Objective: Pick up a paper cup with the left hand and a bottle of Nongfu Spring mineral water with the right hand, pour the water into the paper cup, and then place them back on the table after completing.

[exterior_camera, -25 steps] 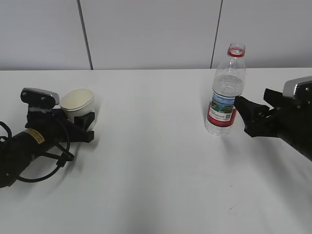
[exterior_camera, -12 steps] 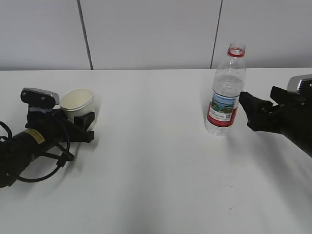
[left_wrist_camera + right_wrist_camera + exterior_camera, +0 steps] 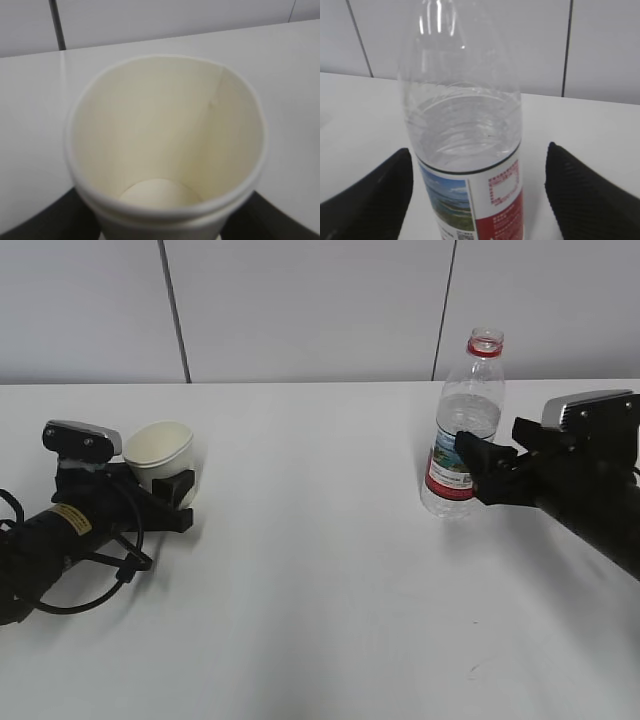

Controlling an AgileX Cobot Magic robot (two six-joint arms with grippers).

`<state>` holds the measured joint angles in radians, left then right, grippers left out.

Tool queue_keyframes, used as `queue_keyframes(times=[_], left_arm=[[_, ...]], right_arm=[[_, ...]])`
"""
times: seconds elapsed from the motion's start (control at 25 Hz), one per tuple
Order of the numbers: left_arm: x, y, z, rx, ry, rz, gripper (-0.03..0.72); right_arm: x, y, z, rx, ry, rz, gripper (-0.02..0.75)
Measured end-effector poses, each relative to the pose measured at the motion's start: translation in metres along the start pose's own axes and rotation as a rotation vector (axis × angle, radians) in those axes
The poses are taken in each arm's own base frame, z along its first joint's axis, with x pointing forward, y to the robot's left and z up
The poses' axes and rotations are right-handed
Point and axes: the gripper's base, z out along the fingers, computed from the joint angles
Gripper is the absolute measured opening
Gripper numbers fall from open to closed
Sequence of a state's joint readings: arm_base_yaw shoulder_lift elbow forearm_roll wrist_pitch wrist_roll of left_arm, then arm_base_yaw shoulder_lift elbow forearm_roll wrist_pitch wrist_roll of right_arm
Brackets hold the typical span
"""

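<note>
A paper cup [image 3: 159,453] and a Nongfu Spring mineral water bottle [image 3: 463,430] stand upright at opposite ends of a white counter [image 3: 320,580], each flanked by a robot hand. Much of both arms is cut off: the left hand [image 3: 172,496] enters from the picture's left edge with its looped cables partly out of frame, and the right hand [image 3: 488,472] runs off the right edge. In the left wrist view the paper cup [image 3: 165,145] fills the frame, its open mouth facing up and its pale bottom just visible, while the fingers [image 3: 42,220] show only as dark blurs at the lower corners, pressed against the cup's sides; they appear closed on it, and the cup's base is hidden behind them. In the right wrist view the bottle [image 3: 465,135] stands between two ribbed black fingers [image 3: 585,195] held apart with visible gaps on both sides, touching nothing; its neck and cap ring are cut off at the top. The water [image 3: 462,132] is hard to make out, its level showing faintly just above the red, white and scenic label. The bottle's long axis is vertical, its uncapped red-ringed mouth pointing up. The cup sits near the counter's left side, the bottle toward the right rear, near the grey panelled wall [image 3: 300,310]. A broad stretch of bare counter lies between them and in front.
</note>
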<state>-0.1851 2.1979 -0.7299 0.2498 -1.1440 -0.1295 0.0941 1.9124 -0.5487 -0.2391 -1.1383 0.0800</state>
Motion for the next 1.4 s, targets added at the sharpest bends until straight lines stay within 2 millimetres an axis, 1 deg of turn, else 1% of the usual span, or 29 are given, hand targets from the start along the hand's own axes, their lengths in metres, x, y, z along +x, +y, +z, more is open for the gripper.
queue_keyframes(times=[0.72,1.0,1.12,1.4], left_arm=[[0.0,0.0,0.0,0.0,-0.001,0.0,0.403],[0.0,0.0,0.0,0.0,-0.001,0.0,0.403],[0.0,0.0,0.0,0.0,-0.001,0.0,0.403],[0.0,-0.004,0.0,0.041,0.003,0.019,0.403]], right_arm=[[0.026,-0.003,0.044,-0.063,0.018,0.03,0.613],[0.026,-0.004,0.053,-0.076,0.003,0.035,0.613],[0.026,-0.005,0.054,-0.076,0.004,0.034,0.591],[0.026,-0.004,0.054,-0.077,0.004,0.035,0.474]])
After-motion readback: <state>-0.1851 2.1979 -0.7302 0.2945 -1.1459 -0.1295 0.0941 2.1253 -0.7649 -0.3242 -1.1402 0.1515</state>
